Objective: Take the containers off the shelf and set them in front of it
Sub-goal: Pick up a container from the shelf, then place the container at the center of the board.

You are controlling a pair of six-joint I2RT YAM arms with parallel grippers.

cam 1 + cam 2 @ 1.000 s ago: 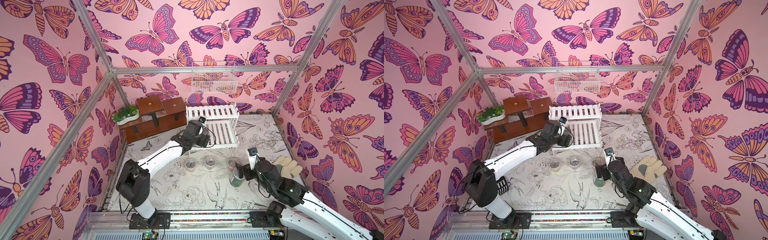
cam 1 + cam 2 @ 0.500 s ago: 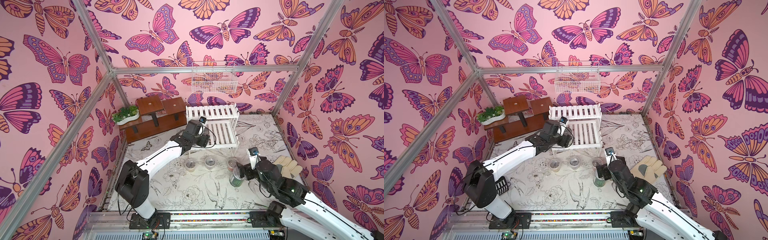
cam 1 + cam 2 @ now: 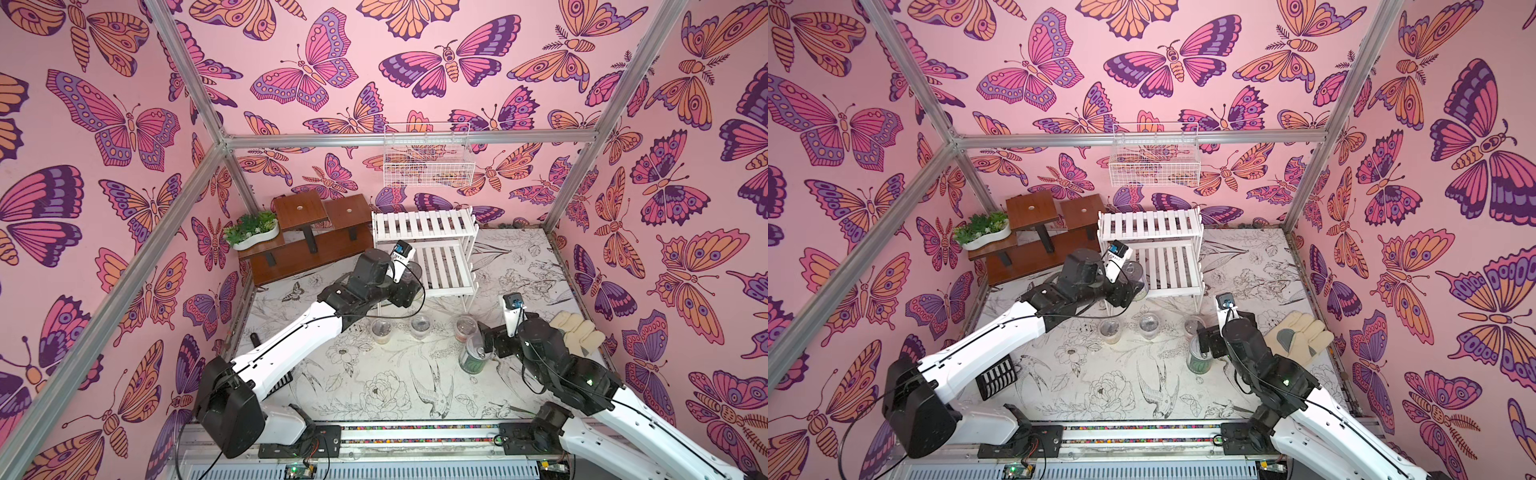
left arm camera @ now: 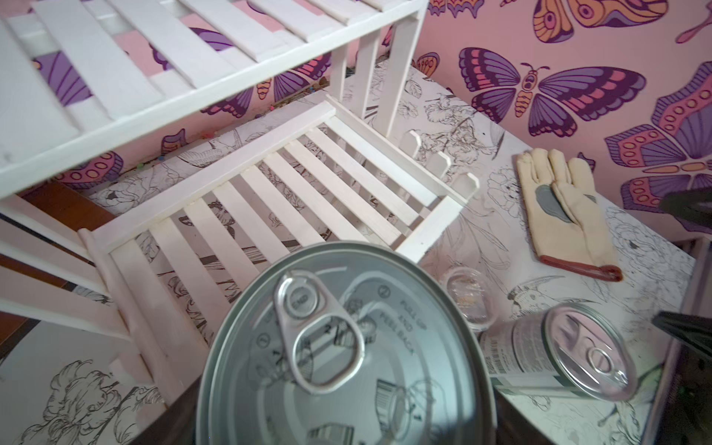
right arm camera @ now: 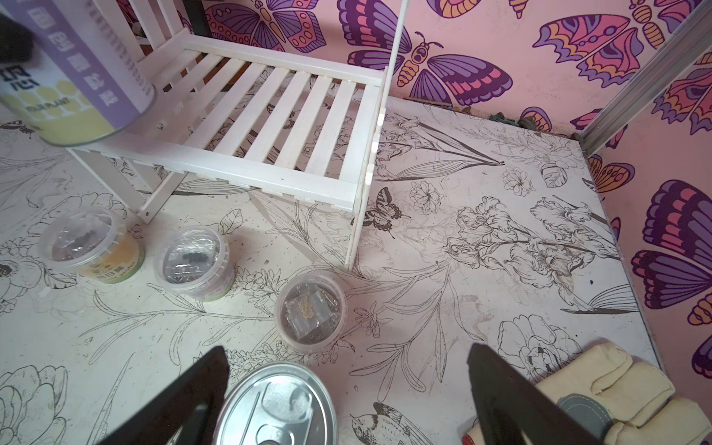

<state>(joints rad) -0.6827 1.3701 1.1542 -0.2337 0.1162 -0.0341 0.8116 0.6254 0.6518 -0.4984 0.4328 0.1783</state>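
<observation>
Gripping the white-labelled can (image 5: 77, 69), the left claw (image 3: 1128, 291) holds it tilted at the front corner of the shelf's (image 5: 269, 169) lower tier. Whether the can's base has cleared the front rail I cannot quite tell. If it has not, pulling forward may snag the rail and drag the light shelf along. The smooth, wide can could also slip from so tilted a hold. Below and in front, three small cups (image 5: 192, 262) stand on the table (image 5: 462, 173), so a careless descent could knock the nearest one over. The right claw (image 5: 346, 348) gapes wide and empty above and just short of the green can (image 5: 275, 404), which stands near the cups. Coming down carelessly there could topple it.
</observation>
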